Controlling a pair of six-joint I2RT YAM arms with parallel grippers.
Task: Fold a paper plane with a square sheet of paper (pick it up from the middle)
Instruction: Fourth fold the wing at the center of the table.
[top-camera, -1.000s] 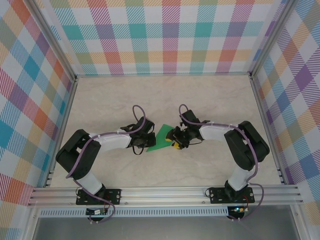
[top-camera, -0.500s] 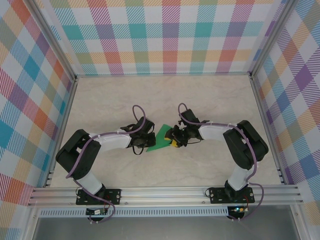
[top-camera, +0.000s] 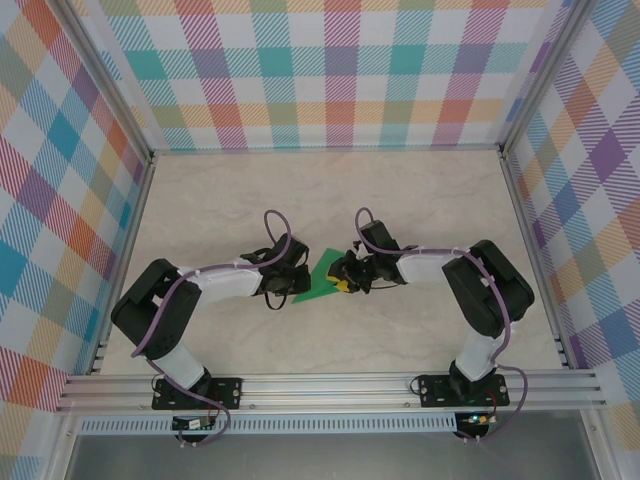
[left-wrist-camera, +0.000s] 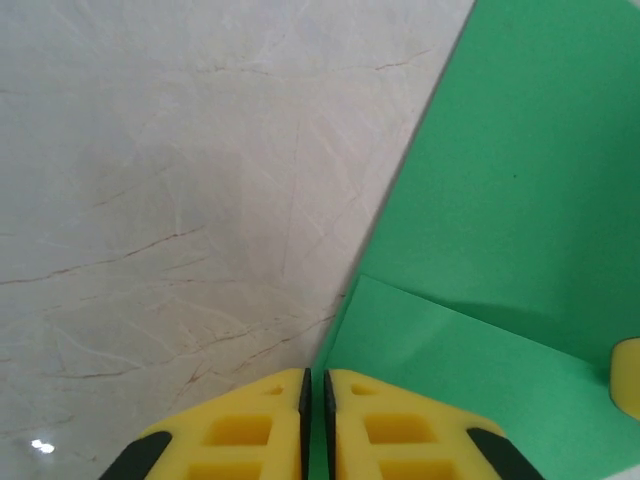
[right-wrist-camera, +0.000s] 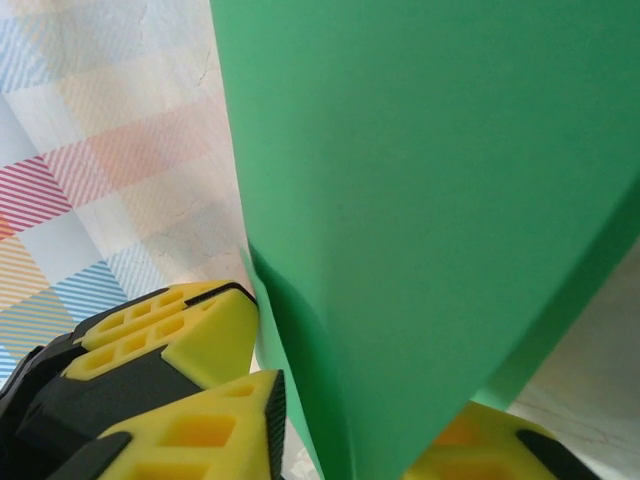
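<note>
The green sheet of paper (top-camera: 320, 277) lies folded into a triangle at the table's middle, between both grippers. My left gripper (top-camera: 297, 281) holds its left edge. In the left wrist view the yellow fingers (left-wrist-camera: 250, 430) of that gripper (left-wrist-camera: 315, 375) stand almost together, with the paper's edge (left-wrist-camera: 500, 200) pinched between the pads. My right gripper (top-camera: 345, 279) is at the paper's right side. In the right wrist view a raised flap of the paper (right-wrist-camera: 420, 200) stands between the fingers (right-wrist-camera: 220, 425) of the right gripper (right-wrist-camera: 370, 410), and a narrow gap shows beside the left pad.
The pale marble table (top-camera: 330, 190) is ringed by checked walls (top-camera: 330, 70) and metal rails (top-camera: 330, 390). The left gripper's yellow fingers (right-wrist-camera: 170, 330) sit close beside the right gripper. A yellow fingertip of the right gripper (left-wrist-camera: 628, 375) shows at the paper's far side.
The right gripper's fingers have drawn closer together around the paper's flap, and the right wrist has shifted slightly left. The left gripper keeps its hold on the paper's edge.
</note>
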